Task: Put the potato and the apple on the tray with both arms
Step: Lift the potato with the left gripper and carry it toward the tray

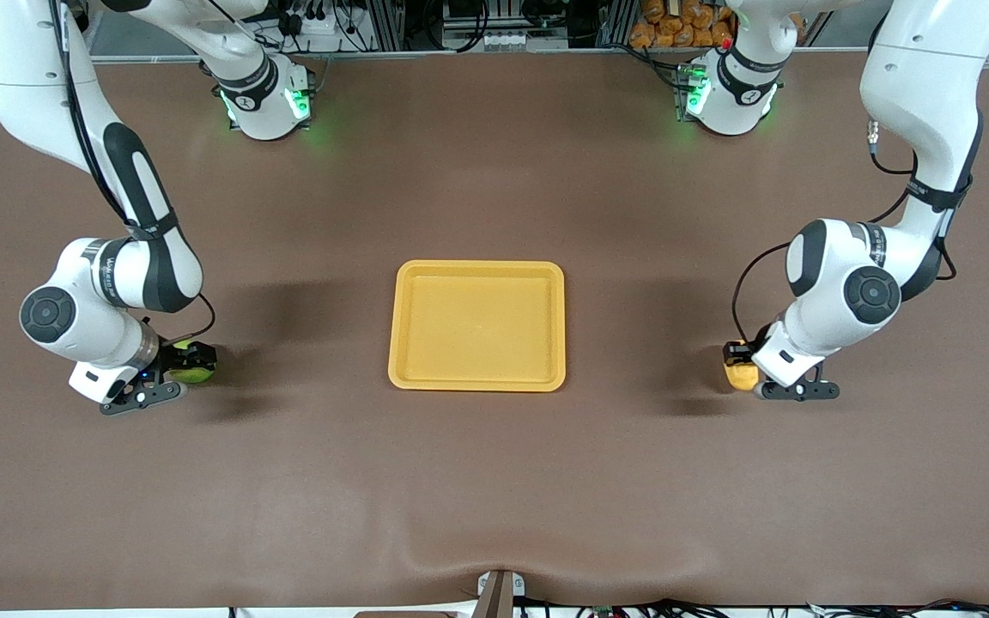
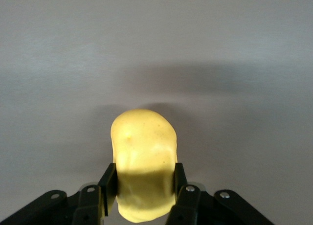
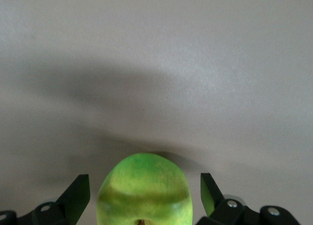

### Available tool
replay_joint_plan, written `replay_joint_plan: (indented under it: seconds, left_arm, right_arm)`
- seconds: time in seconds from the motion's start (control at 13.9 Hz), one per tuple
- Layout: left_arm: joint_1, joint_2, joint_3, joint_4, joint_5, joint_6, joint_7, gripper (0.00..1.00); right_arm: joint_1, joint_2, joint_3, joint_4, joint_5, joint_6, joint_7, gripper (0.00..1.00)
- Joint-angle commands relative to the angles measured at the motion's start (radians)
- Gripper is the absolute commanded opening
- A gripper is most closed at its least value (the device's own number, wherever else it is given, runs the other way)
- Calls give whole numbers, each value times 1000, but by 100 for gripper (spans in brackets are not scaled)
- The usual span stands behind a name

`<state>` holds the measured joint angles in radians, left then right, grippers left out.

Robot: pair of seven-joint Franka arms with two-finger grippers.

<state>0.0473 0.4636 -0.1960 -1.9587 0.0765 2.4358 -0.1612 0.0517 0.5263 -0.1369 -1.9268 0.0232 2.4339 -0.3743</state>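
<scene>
The yellow-orange tray [image 1: 409, 326] lies empty in the middle of the table. The potato [image 1: 740, 377] is at the left arm's end of the table, level with the tray's nearer edge. My left gripper [image 1: 737, 360] is shut on it; in the left wrist view both fingers [image 2: 108, 182] press the potato's [image 2: 143, 142] sides, clear of the table top. The green apple [image 1: 197, 371] sits on the table at the right arm's end. My right gripper [image 1: 188, 359] is down around it and open. In the right wrist view the apple [image 3: 143, 195] is between the fingers [image 3: 78, 191] with a gap on each side.
The brown table mat [image 1: 494, 481] spreads wide around the tray. The two arm bases [image 1: 267, 99] stand along the table edge farthest from the front camera. A small bracket [image 1: 499, 592] sticks up at the nearest edge.
</scene>
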Motion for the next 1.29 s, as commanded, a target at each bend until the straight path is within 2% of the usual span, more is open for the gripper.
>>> replay_joint_plan:
  seconds: [0.0, 0.29, 0.36, 0.43, 0.5, 0.79, 0.93, 1.22]
  left_arm:
    - [-1, -26, -38, -2, 20, -27, -23, 0]
    - [-1, -33, -115, 0, 20, -29, -23, 0]
    - [-6, -33, -132, 1, 20, -29, -23, 0]
    - [-20, -33, -135, 15, 20, -29, -18, 0]
    - [-35, -31, -135, 32, 20, -37, -20, 0]
    - [-122, -19, -135, 106, 19, -113, -55, 0]
    - [-173, -7, -135, 129, 19, -116, -136, 0]
    - [-279, 49, -134, 202, 19, -116, -291, 0]
  right_arm:
    - [-7, -34, 11, -37, -16, -7, -8, 100]
    - [-12, -31, 11, -34, -16, -41, -8, 100]
    - [-15, -31, 11, -29, -16, -39, -11, 82]
    - [-16, -32, 11, -28, -16, -42, -14, 23]
    - [-15, -32, 13, -28, -16, -42, -17, 0]
    - [-7, -49, 16, -12, -9, -45, -5, 0]
    - [2, -71, 22, 3, 0, -64, -2, 0]
    - [43, -140, 74, 6, 0, -134, -17, 0]
